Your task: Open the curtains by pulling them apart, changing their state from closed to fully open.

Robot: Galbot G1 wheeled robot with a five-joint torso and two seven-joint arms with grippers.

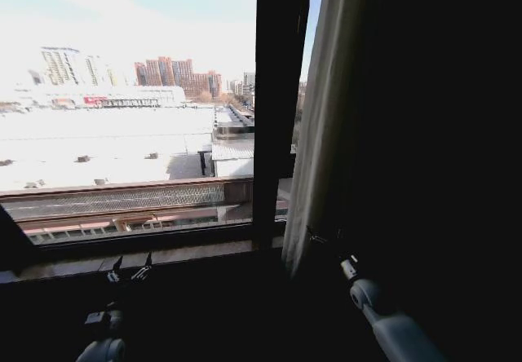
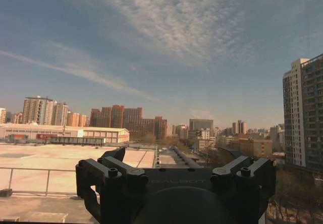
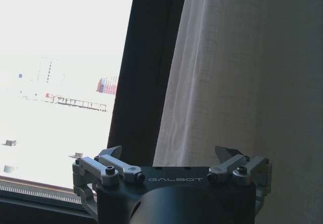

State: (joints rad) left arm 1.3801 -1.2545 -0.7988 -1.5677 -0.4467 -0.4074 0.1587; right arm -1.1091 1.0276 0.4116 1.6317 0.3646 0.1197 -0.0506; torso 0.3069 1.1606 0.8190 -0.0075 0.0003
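Curtains (image 1: 322, 117) hang vertical at right; right gripper (image 3: 171, 156) spread beside them; left gripper (image 2: 174, 161) spread.

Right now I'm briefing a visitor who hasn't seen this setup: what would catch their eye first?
The bright city view through the bare window, taking up the robot's left. Then the sheer white curtain, bunched right of the black frame bar. Low down, the right gripper sits open at the curtain's lower edge, and the left gripper is open in front of the sill.
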